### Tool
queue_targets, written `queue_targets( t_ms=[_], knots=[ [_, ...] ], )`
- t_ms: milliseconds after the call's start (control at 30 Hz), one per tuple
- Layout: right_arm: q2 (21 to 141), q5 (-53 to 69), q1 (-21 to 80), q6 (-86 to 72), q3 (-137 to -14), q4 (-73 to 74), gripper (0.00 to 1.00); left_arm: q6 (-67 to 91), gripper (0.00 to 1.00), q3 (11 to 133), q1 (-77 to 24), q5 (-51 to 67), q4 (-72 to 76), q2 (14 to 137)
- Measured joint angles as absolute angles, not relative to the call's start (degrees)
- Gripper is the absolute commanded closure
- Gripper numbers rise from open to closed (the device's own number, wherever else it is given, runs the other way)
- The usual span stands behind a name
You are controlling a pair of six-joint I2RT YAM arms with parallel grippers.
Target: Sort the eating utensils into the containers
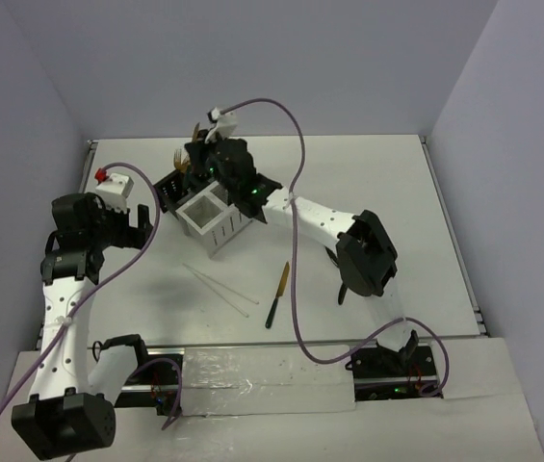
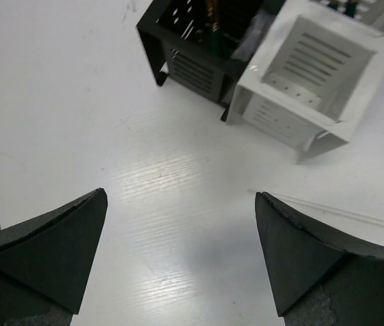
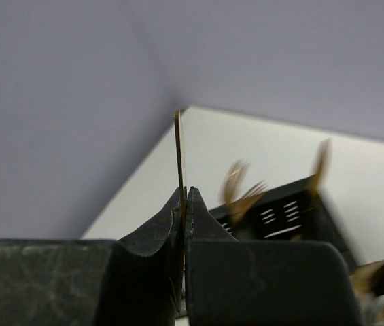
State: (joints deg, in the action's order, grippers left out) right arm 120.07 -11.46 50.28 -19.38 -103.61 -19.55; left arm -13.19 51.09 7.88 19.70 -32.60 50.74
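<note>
My right gripper (image 1: 200, 148) (image 3: 184, 193) is shut on a thin gold utensil (image 3: 178, 149), seen edge-on and standing upright. It holds this over the black box (image 1: 173, 189) (image 3: 287, 210), where gold fork heads (image 3: 242, 193) stick up. The white box (image 1: 210, 221) (image 2: 307, 81) stands against the black box (image 2: 192, 61); its near compartment looks empty. Two white chopsticks (image 1: 220, 286) (image 2: 334, 207) and a gold knife with a dark green handle (image 1: 278, 294) lie on the table. My left gripper (image 1: 142, 221) (image 2: 181, 251) is open and empty, left of the boxes.
The table's left rail (image 1: 87, 183) and grey walls close in the back and left. A small white camera mount with a red part (image 1: 110, 183) sits on my left arm. Purple cables (image 1: 296, 279) loop over the middle.
</note>
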Motion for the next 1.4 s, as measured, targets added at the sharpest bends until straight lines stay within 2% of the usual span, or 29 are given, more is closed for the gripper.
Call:
queue_targets(
  t_ms=[333,767,833,867,900,1267,1300,1400],
  knots=[
    [126.1,-22.8,47.3,-8.0,-116.4,-22.6,1.0,-12.5,0.01,48.8,7.9,13.9,-30.4,53.2],
    [132.8,-27.4,47.2,-7.9,-116.4,-20.4,1.0,-12.4,0.01,48.8,7.9,13.1,-30.2,54.0],
    [133.3,-27.2,47.2,-9.2,-116.7,-19.5,0.94,-12.4,0.01,48.8,7.9,13.0,-30.2,54.0],
    [133.4,-26.8,47.2,-10.0,-116.7,-18.7,0.86,-12.4,0.01,48.8,7.9,12.9,-30.2,54.0],
    [133.6,-26.6,47.2,-10.3,-116.7,-18.2,0.82,-12.4,0.01,48.8,7.9,12.8,-30.2,54.0],
    [134.6,-25.5,46.9,-14.1,-116.7,-13.8,0.8,-12.2,0.01,48.8,7.9,12.6,-30.2,53.6],
    [134.6,-25.3,46.9,-14.0,-116.6,-13.6,0.78,-12.2,0.01,48.8,7.9,12.6,-30.2,53.6],
    [133.0,-24.2,46.8,-13.7,-114.4,-12.4,0.63,-12.2,0.01,48.8,7.9,12.6,-30.2,53.5]
  ],
)
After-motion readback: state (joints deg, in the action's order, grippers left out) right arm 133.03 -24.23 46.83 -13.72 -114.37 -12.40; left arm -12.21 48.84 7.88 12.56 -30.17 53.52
